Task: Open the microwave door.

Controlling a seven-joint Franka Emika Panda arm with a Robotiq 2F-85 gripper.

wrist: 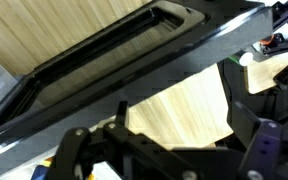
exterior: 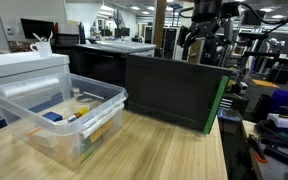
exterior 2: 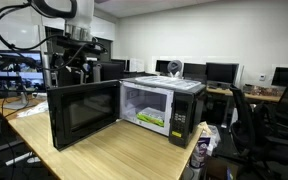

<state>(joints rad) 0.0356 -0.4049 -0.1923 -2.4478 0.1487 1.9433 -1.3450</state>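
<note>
The black microwave (exterior 2: 179, 100) stands on the wooden table with its lit cavity showing. The microwave door (exterior 2: 84, 112) is swung wide open and stands roughly at a right angle to the front. In an exterior view the door is a glossy black panel (exterior: 172, 92) with a green strip along its right edge. In the wrist view the door's top edge and window frame (wrist: 134, 50) run diagonally. My gripper (exterior 2: 80, 62) hangs just above and behind the door's top edge; it also shows in an exterior view (exterior: 202, 35). In the wrist view its fingers (wrist: 174, 140) are spread, with only bare table between them.
A clear plastic bin (exterior: 59, 115) with several small items sits on the table next to a white appliance (exterior: 24, 65). Office chairs (exterior 2: 254, 125) and monitors stand behind the microwave. A small bag (exterior 2: 199, 150) lies near the table edge beside it.
</note>
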